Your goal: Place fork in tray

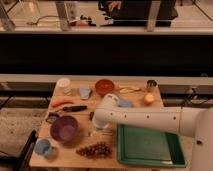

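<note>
No readable text, label, brand, number or sign anywhere; nothing legible on table (pixel 62 159), dishes or background counter; gripper (pixel 98 128) low over table middle, between purple bowl (pixel 64 129) at left and green tray (pixel 145 146) at right; no markings legible on it.

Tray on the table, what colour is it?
Green tray, camera view; the gripper hangs between it and the purple bowl.

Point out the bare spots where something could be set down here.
The green tray looks bare inside, the widest free patch. A small patch of table lies between the blue cup and the grapes. The back is crowded: knife, red bowl, orange. The pincer hangs between purple bowl and tray.
</note>
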Controlling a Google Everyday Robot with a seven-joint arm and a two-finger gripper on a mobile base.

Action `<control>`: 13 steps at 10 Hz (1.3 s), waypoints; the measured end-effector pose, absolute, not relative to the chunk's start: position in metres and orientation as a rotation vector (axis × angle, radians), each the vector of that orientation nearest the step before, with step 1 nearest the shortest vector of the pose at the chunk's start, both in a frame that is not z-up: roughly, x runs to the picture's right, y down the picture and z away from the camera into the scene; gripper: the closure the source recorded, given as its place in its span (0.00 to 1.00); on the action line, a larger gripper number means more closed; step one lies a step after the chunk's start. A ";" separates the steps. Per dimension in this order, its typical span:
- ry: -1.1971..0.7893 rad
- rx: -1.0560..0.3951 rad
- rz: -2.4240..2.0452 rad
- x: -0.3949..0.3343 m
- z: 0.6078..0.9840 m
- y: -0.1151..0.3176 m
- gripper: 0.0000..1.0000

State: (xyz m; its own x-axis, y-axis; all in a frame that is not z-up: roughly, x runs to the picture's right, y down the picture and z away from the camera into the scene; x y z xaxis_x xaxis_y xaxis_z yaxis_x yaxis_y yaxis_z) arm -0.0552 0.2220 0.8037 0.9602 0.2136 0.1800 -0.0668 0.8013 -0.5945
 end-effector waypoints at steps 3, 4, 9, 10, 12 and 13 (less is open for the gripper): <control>-0.252 -0.636 0.157 -0.056 0.808 0.228 0.51; -0.253 -0.639 0.161 -0.054 0.809 0.231 0.51; -0.258 -0.641 0.172 -0.050 0.812 0.236 0.60; -0.258 -0.637 0.175 -0.048 0.811 0.235 0.68; -0.257 -0.634 0.182 -0.046 0.811 0.235 0.71; -0.258 -0.635 0.186 -0.045 0.812 0.236 0.71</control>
